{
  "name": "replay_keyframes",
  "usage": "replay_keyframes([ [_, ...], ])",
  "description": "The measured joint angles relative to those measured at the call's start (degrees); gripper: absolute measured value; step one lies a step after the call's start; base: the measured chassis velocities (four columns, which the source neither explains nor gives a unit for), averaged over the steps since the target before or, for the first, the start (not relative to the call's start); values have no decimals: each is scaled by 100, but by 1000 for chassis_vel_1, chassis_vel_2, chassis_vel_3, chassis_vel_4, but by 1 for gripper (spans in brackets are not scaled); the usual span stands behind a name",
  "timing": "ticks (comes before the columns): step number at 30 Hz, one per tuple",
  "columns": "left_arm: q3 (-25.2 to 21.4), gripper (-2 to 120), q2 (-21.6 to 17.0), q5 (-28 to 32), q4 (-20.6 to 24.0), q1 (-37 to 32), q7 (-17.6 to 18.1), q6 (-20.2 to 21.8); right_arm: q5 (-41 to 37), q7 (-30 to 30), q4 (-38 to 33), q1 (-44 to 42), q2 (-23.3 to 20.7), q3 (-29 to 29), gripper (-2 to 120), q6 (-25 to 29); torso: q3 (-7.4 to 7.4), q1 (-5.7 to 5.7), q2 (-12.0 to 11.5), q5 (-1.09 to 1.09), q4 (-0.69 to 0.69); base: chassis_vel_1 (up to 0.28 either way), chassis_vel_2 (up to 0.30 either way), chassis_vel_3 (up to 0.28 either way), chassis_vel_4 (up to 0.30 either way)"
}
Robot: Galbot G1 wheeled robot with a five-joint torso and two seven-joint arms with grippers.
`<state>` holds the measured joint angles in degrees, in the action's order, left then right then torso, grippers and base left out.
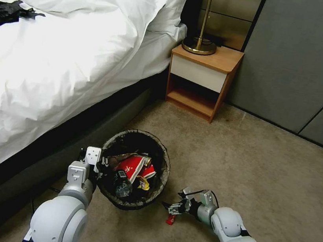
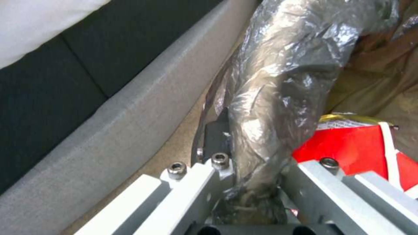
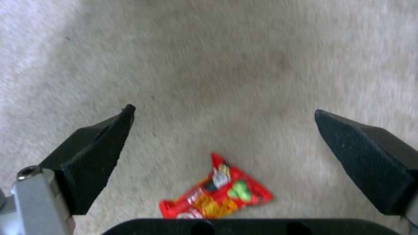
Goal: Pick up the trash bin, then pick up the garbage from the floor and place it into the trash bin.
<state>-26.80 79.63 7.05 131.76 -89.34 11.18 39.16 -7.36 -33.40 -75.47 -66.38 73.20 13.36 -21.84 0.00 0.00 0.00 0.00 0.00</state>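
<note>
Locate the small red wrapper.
The red wrapper lies on the carpet right of the trash bin, directly under the open right gripper.

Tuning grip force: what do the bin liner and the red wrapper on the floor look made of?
Bin liner: thin plastic film, dark and half see-through, crinkled and glossy; the left gripper is shut on it at the trash bin rim. Red wrapper: likely printed plastic or foil film, smooth with slight sheen, lying flat on carpet between the open right gripper fingers.

Glossy white rounded arms, silver bracketed wrists with hex screws, black-padded hand fingers point(image 3: 93, 153).
</note>
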Motion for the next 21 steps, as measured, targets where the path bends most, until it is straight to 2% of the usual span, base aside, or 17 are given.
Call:
replay_keyframes([
  [21, 58, 0, -30, 5, -97, 68, -26, -16, 129, 254, 333, -147, 190, -31, 100, 15, -1, 0, 0, -3, -1, 0, 0, 0, 0],
])
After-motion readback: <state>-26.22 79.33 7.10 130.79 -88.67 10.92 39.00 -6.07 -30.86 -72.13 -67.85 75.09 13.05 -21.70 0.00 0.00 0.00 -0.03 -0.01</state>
